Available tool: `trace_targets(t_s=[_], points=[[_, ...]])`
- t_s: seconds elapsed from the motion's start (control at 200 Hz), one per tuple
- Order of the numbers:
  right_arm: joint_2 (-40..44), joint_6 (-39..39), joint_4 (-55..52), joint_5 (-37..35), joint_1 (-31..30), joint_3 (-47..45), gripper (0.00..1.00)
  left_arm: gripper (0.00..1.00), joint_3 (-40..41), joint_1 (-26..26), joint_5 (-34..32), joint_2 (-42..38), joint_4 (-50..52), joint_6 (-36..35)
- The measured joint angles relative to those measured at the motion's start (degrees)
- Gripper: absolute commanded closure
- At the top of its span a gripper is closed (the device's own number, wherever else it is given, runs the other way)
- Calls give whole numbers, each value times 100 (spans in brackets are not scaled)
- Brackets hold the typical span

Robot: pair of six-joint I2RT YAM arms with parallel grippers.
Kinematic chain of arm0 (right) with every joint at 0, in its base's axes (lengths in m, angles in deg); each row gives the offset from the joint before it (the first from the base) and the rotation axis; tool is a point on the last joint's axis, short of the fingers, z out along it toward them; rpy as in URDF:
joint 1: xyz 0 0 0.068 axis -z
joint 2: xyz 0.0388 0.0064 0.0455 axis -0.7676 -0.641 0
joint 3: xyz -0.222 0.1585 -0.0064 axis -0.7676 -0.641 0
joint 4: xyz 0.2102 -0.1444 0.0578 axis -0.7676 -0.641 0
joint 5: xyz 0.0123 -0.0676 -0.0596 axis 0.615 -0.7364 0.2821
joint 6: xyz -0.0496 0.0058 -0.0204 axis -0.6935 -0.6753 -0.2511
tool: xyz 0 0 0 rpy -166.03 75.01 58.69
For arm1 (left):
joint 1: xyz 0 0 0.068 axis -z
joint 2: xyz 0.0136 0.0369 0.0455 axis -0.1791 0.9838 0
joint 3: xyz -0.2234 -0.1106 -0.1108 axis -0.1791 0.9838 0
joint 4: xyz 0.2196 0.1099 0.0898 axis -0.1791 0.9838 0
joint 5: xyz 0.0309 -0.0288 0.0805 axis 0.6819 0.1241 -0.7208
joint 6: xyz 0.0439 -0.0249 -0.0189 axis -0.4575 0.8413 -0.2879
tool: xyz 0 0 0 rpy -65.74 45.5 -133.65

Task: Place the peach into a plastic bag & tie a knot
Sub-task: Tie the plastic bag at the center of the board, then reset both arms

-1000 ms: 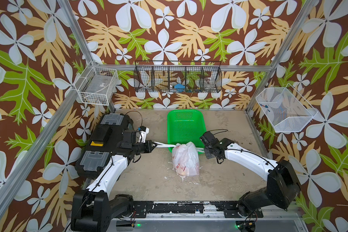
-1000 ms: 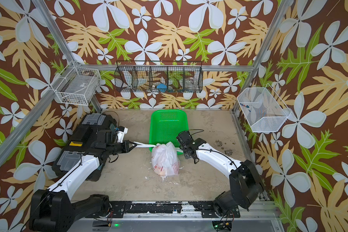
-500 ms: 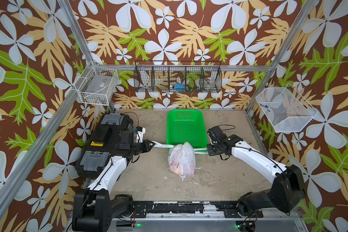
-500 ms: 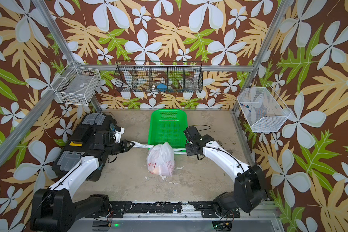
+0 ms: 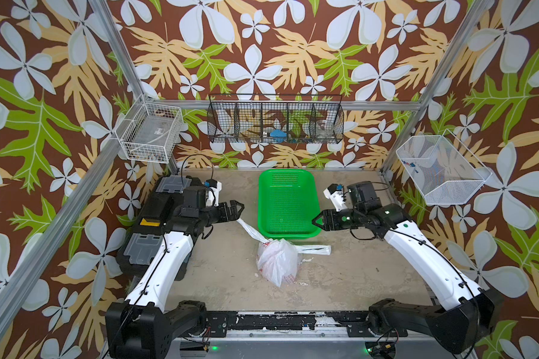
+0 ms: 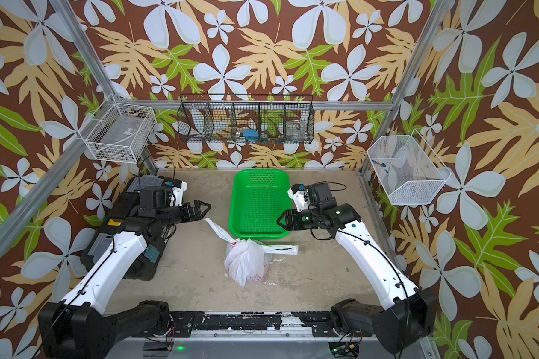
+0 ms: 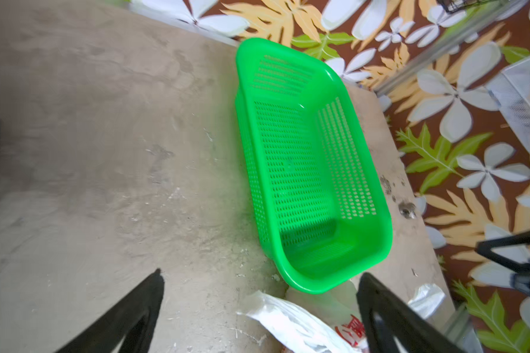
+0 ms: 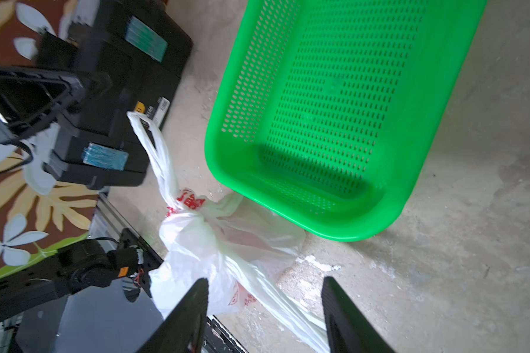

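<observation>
The white plastic bag (image 5: 277, 264) (image 6: 246, 262) lies bunched on the table just in front of the green basket. Its handles are tied in a knot (image 5: 269, 241) (image 8: 190, 211), and two flat tails lie loose on the table to either side. The peach is hidden; only a faint pink tint shows through the film in the right wrist view. My left gripper (image 5: 239, 210) (image 7: 259, 275) is open above the end of the left tail and holds nothing. My right gripper (image 5: 313, 221) (image 8: 265, 278) is open over the basket's near right corner, with the other tail lying below it, let go.
The empty green perforated basket (image 5: 290, 233) (image 7: 312, 284) stands behind the bag, at the back middle of the table. A black case (image 5: 156, 217) fills the left side under my left arm. Wire baskets (image 5: 150, 136) hang on the walls.
Both grippers have opened and let go of the bag's tails, which have dropped onto the table. The arms rose, and the bag settled lower towards the front.
</observation>
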Motion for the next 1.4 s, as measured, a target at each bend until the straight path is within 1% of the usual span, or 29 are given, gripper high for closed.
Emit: trace_targets(t_s=[0.04,0.115,0.135,0.17,0.215,0.25,0.325,0.4,0.475,0.556,0.596,0.676,0.701,0.726,0.821,0.911,0.996,1.096,1.166,1.256,1.331,1.401], points=[[42,66,129,-168,160,-44,39,0,-66,0,-354,-118,109,-50],[173,247,765,-999,354,-398,36,0,31,0,-986,-396,-70,-170],[240,273,1054,-1261,376,-601,35,0,179,0,-1108,-498,-282,-175],[356,258,1519,-1652,389,-968,29,0,507,-2,-1237,-678,-702,-186],[540,153,2321,-2203,389,-1598,27,0,1110,-2,-1287,-866,-1440,-197],[643,37,2957,-2688,391,-2083,24,0,1517,0,-1298,-903,-1891,-199],[706,-304,4236,-3652,437,-2979,22,0,2052,9,-1534,-632,-2863,-181],[597,-704,5418,-4513,514,-3637,21,0,2378,-4,-2157,-361,-3641,-188],[321,-986,6424,-5064,573,-4072,20,0,2726,-28,-2837,-170,-4481,-326],[-114,-1261,7324,-5464,581,-4472,19,0,3134,-125,-3379,-50,-5027,-400],[-350,-1403,7709,-5659,584,-4640,18,0,3307,-179,-3580,-4,-5254,-433],[-723,-1593,8474,-5971,627,-4994,17,0,3545,-247,-3705,142,-5794,-452],[-811,-1635,8693,-6041,647,-5106,14,0,3609,-262,-3733,223,-5978,-446],[-890,-1668,8900,-6105,664,-5204,9,0,3679,-275,-3764,308,-6168,-439],[-1165,-1799,9626,-6258,702,-5412,4,0,3838,-317,-3884,678,-6666,-463],[-1231,-1803,9908,-6227,811,-5362,0,0,3869,-332,-3869,1001,-7082,-481],[-1178,-1770,10131,-6161,975,-5383,0,0,4207,-337,-3685,1257,-7805,-619],[-1165,-1676,10216,-5783,1172,-5410,0,0,4625,-278,-3453,1453,-8282,-793],[-1141,-1652,10284,-5499,1276,-5471,0,0,4889,-249,-3285,1620,-8924,-892],[-1128,-1637,10496,-5130,1388,-5661,0,0,4962,-249,-3257,1635,-9200,-927],[-1362,-1628,11140,-4887,1495,-5989,0,0,5016,-291,-3156,1646,-9523,-935],[-1373,-1606,11046,-4811,1547,-6041,0,0,5084,-345,-3154,1615,-9685,-931]])
